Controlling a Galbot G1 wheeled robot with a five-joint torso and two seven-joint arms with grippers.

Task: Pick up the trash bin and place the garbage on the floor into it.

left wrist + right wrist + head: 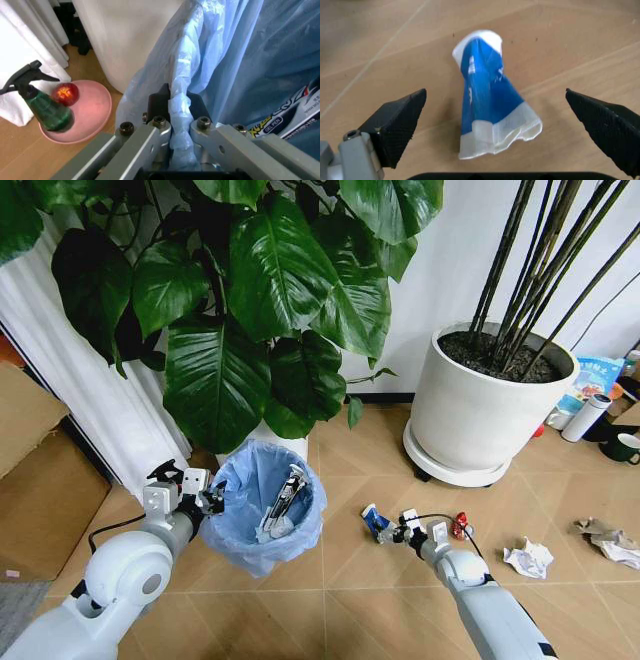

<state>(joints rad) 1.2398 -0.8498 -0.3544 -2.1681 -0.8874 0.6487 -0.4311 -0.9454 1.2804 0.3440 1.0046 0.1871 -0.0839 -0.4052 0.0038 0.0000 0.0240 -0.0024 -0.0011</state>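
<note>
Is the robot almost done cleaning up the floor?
Not yet. The left gripper is shut on the rim of the trash bin, which already has a wrapper inside. The right gripper is open around a blue-white wrapper on the floor. Left to collect: a red-white bit, a paper wad and a tissue.

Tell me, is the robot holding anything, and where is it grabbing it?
The left gripper is shut on the trash bin, pinching its bag-covered rim. The right gripper is open over the blue-white wrapper, holding nothing.
</note>
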